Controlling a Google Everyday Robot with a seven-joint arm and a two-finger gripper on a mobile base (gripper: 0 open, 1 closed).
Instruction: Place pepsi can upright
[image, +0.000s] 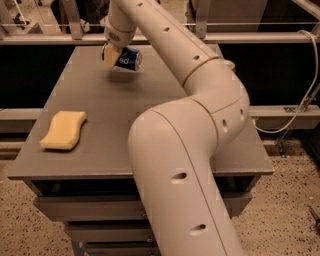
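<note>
1\. gripper. i see the gripper (114, 55) over the far left part of the table (105, 107), at the end of the arm (200, 100), which reaches away from the camera across the table top. one yellowish finger pad (110, 56) faces me. the other finger is hidden behind the load.

2\. grip state. the fingers are closed on the pepsi can (130, 58). the visible pad covers the can's left end.

3\. task object. the pepsi can is blue with white lettering. it is held on its side, long axis roughly level, extending to the right of the gripper. it is not upright. it is clear of the table top: a dark shadow (122, 78) lies on the surface below it, with bare table visible between can and shadow.

4\. other items. a yellow sponge (64, 130) lies flat near the left front edge of the table, well apart from the gripper. the top rim of a second can (229, 63) shows just behind the arm's elbow. its body is hidden.

5\. surroundings. a metal rail (260, 37) runs behind the table. a pale cable (311, 85) hangs at the right. the floor (295, 200) is speckled.
</note>
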